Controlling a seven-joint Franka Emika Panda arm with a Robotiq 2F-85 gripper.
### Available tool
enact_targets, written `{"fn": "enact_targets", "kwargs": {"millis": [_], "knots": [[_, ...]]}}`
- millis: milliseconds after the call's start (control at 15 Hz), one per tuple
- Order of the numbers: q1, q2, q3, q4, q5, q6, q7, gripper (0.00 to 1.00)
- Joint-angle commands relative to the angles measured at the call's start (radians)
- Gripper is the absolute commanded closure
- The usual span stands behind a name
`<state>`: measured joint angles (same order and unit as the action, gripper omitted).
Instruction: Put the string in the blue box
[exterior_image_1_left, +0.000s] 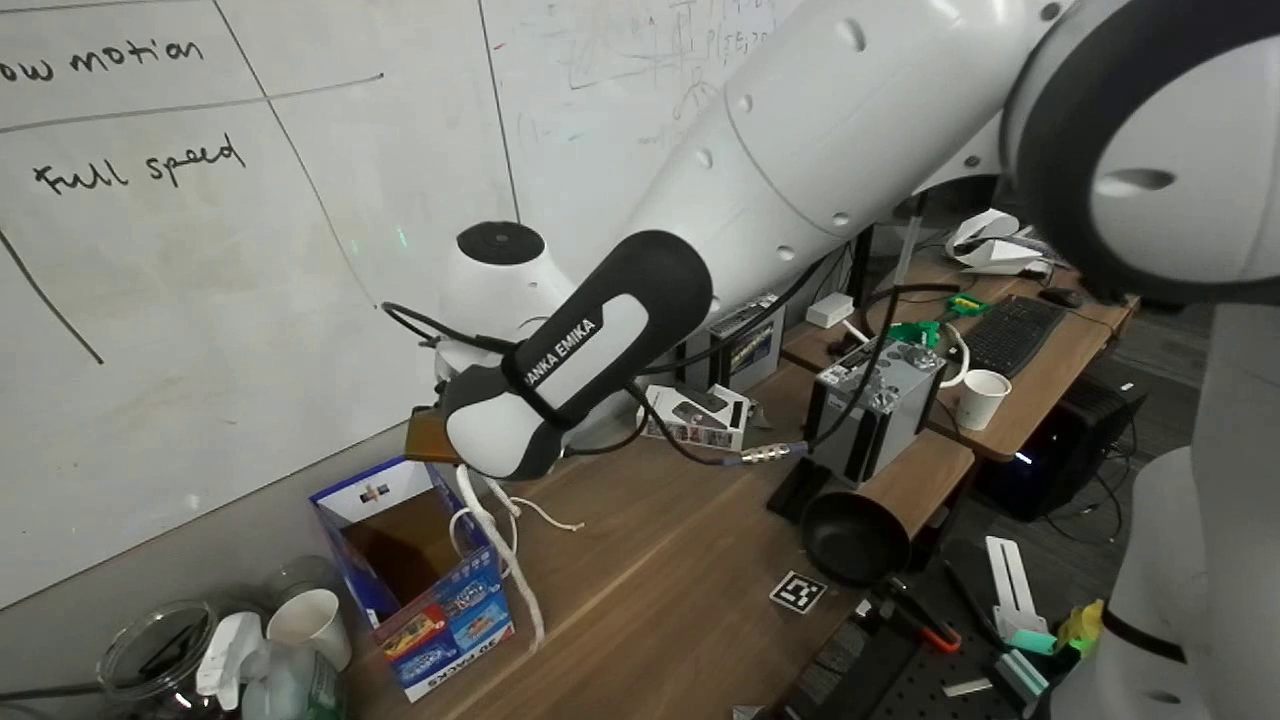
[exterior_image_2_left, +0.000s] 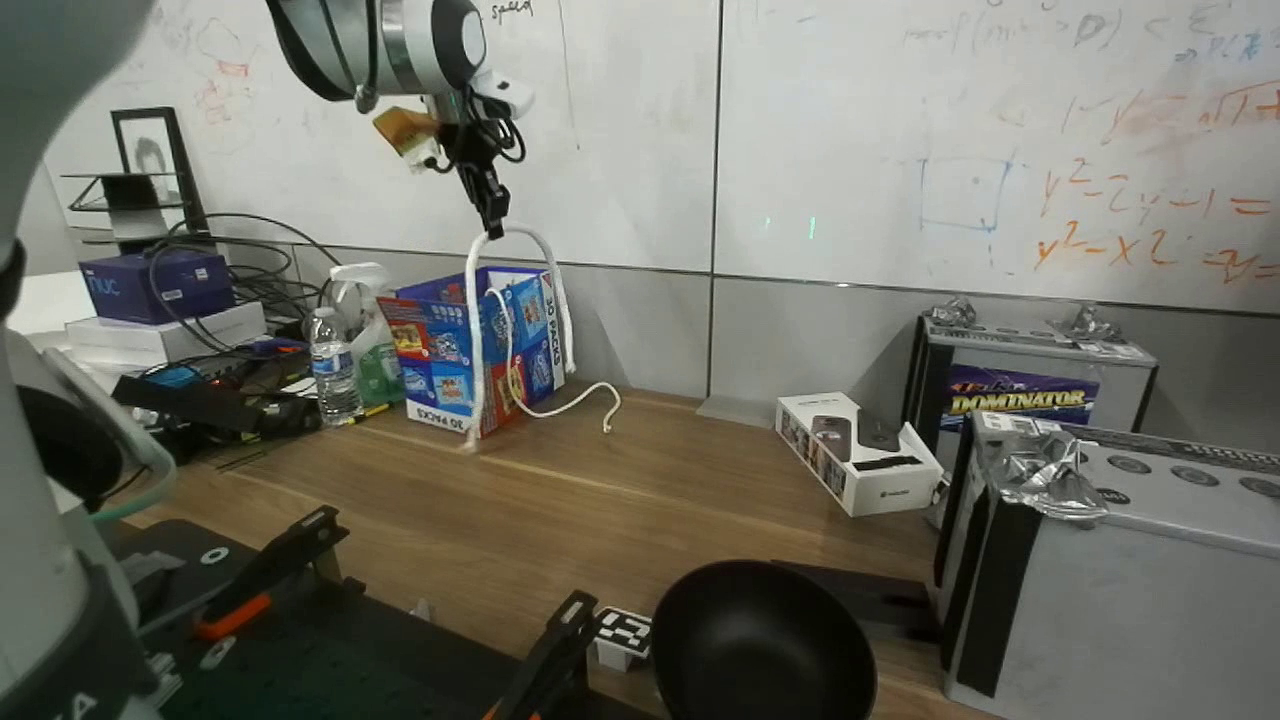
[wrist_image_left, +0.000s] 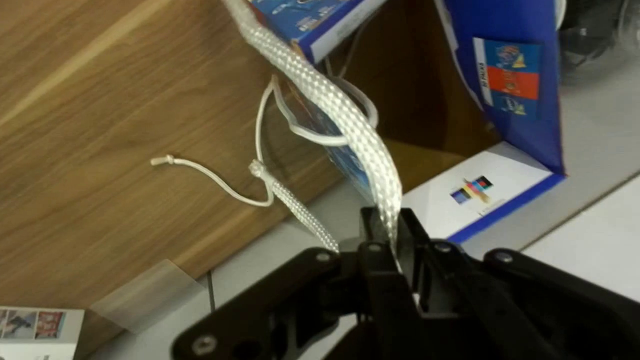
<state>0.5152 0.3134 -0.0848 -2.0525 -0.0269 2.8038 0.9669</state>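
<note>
Jaws pinched nearly together on string (exterior_image_2_left: 475, 340). Blue box (exterior_image_2_left: 440, 350) stands left on tabletop (exterior_image_2_left: 660, 480), some string hanging just outside.

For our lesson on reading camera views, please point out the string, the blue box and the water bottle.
String (wrist_image_left: 332, 100), wrist view: on its thick braided stretch.
Blue box (exterior_image_1_left: 447, 628), an exterior view: on its printed outer wall.
Water bottle (exterior_image_2_left: 334, 362), an exterior view: on its label.

Brown wood-grain table (exterior_image_2_left: 660, 500) carries: blue rectangular cardboard carton (exterior_image_2_left: 437, 350), printed labels, top open; thin tail of limp white cord (exterior_image_2_left: 475, 335) curling beside it; clear plastic bottle (exterior_image_2_left: 334, 370); white printed cardboard box (exterior_image_2_left: 835, 475); two grey rectangular devices (exterior_image_2_left: 1120, 590); round black pan (exterior_image_2_left: 765, 640); small black-and-white marker block (exterior_image_2_left: 623, 633).
</note>
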Motion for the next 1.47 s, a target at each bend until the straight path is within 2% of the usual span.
{"fn": "enact_targets", "kwargs": {"millis": [0, 467, 733, 1067, 1400], "knots": [[0.022, -0.115, 0.017, -0.030, -0.140, -0.024, 0.134, 0.88], [0.008, -0.156, 0.149, 0.065, -0.348, -0.131, 0.347, 0.88], [0.004, -0.121, 0.215, 0.196, -0.389, -0.240, 0.417, 0.88], [0.006, -0.068, 0.247, 0.345, -0.449, -0.345, 0.471, 0.88], [-0.005, -0.007, 0.238, 0.465, -0.445, -0.405, 0.448, 0.88]]}}
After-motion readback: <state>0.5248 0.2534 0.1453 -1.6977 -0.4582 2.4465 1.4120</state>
